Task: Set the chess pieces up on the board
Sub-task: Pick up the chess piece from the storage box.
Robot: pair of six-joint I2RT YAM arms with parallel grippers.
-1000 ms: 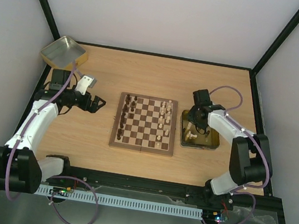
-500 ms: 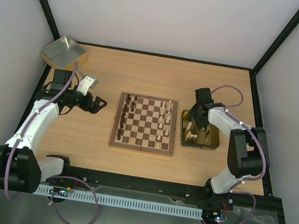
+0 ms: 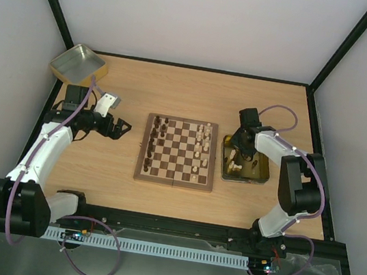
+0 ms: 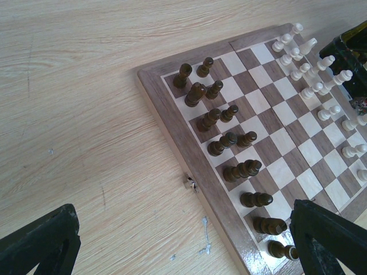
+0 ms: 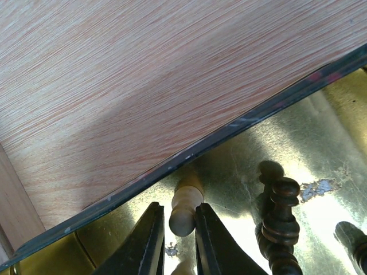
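Note:
The board [image 3: 174,179] lies mid-table, with dark brown pieces [image 3: 155,140] along its left side and pale cream pieces [image 3: 202,147] along its right. The left wrist view shows the board [image 4: 172,123], the dark pieces [image 4: 229,139] and the cream pieces [image 4: 312,89]. My right gripper [image 3: 240,145] is down in the gold tray [image 3: 260,178]. In the right wrist view it [image 5: 176,213] is shut on a pale cream piece [image 5: 186,206] near the tray's rim. My left gripper [image 3: 124,128] is open and empty left of the board, its jaws wide apart [image 4: 183,206].
A dark brown piece [image 5: 281,223] lies in the gold tray [image 5: 241,166] just right of my right fingers. More pieces lie in that tray [image 3: 242,167]. A second gold tray [image 3: 77,63] sits at the back left corner. The board has a small metal latch [image 4: 191,183].
My right gripper has dropped slightly lower and nearer into the gold tray. The left arm has barely moved.

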